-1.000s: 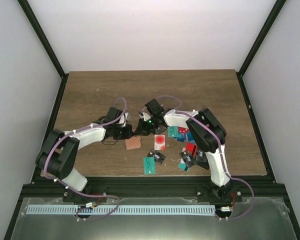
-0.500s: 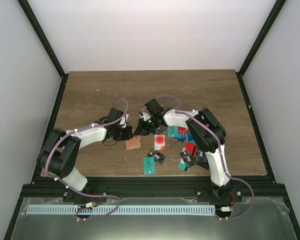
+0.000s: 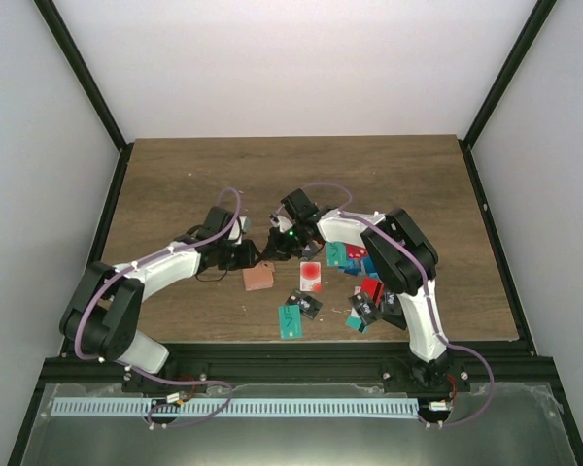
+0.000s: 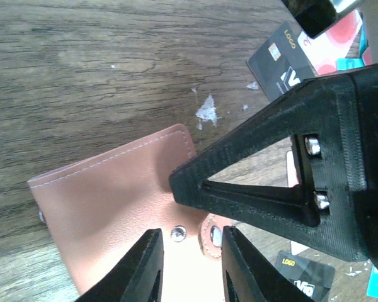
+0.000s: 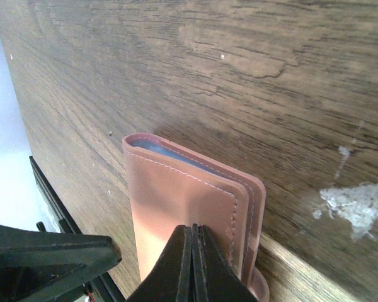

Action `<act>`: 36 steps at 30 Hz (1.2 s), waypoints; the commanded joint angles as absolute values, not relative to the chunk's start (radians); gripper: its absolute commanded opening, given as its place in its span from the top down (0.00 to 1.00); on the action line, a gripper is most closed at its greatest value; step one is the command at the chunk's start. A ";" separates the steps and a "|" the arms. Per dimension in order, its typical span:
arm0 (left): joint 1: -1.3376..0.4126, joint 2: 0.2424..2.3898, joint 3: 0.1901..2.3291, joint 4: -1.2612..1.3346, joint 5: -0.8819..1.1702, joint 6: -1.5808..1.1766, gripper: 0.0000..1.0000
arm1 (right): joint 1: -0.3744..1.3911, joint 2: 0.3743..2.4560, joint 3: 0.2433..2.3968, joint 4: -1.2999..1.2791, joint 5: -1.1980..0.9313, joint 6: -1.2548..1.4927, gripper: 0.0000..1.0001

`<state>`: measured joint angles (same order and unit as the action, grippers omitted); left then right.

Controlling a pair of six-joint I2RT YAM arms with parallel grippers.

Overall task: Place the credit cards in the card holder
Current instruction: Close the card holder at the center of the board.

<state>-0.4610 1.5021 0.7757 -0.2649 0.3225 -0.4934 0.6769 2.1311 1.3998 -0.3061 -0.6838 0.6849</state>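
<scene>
At left-centre of table [image 3: 175, 175], L gripper [image 4: 192, 242] hanging over card holder [image 4: 107, 207], fingers [image 4: 145, 270] parted, straddling snap stud [image 4: 177, 234], gripping nothing. Card holder sitting on wood btwn both grippers, folded shut, bluish pockets showing at edge in R wrist view. R gripper [image 5: 192, 236] clenched, tips pressing on holder cover; can't tell if pinching anything. Right of holder, credit cards [image 3: 311, 276] lying scattered: red/white one closest, black + teal nearer, pile farthest right.
</scene>
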 commanded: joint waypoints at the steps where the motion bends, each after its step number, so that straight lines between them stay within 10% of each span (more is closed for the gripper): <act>1: -0.464 1.493 0.758 -0.227 0.381 -0.527 0.70 | 0.671 2.154 1.394 -0.306 -0.672 0.670 0.99; 36: -0.480 1.603 0.800 -0.213 0.384 -0.516 0.96 | 0.663 2.143 1.362 -0.297 -0.684 0.658 0.99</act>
